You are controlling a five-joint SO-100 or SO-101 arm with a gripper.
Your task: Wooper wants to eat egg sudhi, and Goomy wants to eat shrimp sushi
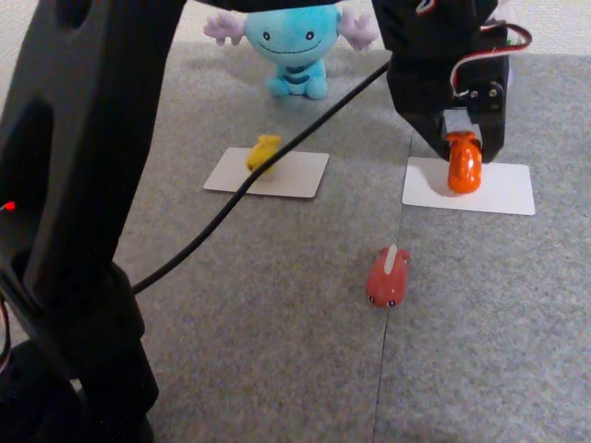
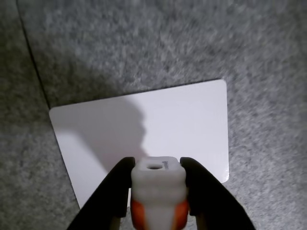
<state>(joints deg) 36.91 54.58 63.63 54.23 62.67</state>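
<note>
Wooper (image 1: 294, 44) sits at the far edge of the grey carpet, facing the camera. In front of it the yellow egg sushi (image 1: 263, 150) lies on a white card (image 1: 295, 175). My gripper (image 1: 462, 152) is shut on the orange shrimp sushi (image 1: 464, 166) and holds it nose-down over a second white card (image 1: 503, 189) on the right. I cannot tell whether its lower end touches the card. In the wrist view the shrimp sushi (image 2: 156, 184) shows its white underside between my gripper's (image 2: 156, 191) black fingers (image 2: 112, 191), above the card (image 2: 182, 120). Goomy is mostly hidden behind my gripper.
A pink-red figurine (image 1: 388, 275) lies on the carpet between the two cards, nearer the camera. The arm's black base (image 1: 74, 231) stands tall on the left of the other view, and a black cable (image 1: 277, 157) crosses over the left card. A carpet seam (image 1: 395, 277) runs front to back.
</note>
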